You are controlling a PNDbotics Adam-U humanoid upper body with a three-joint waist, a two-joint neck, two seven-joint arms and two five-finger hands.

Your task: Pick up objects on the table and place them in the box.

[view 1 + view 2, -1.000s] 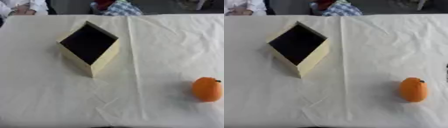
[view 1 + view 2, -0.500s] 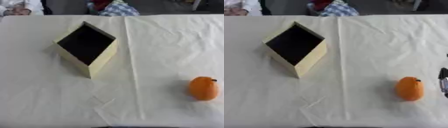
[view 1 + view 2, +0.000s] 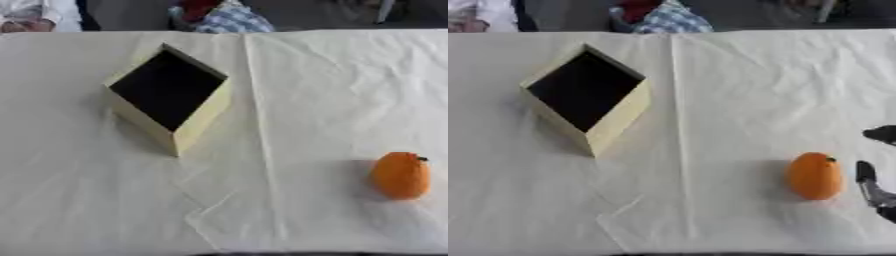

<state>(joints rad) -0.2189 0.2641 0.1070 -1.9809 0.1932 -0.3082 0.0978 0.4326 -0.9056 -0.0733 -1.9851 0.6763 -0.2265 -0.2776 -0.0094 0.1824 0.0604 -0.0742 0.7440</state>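
An orange fruit (image 3: 815,175) with a small dark stem lies on the white tablecloth at the right. A cream cardboard box (image 3: 171,97) with a dark open inside stands at the left middle, turned corner-on toward me. My right hand (image 3: 872,182) shows only in the right eye view, at the right edge. Its black fingers sit just right of the orange, apart from it. A second dark fingertip (image 3: 881,134) hangs higher up, and the two are spread with nothing between them. My left hand is out of sight.
The tablecloth (image 3: 315,90) is creased, with a fold running down the middle and a raised wrinkle near the front edge. Seated people show along the far edge, not touching anything.
My right hand has come further in from the right edge toward the orange. The whole picture has shifted slightly, so the camera moved. Box and orange lie as before.
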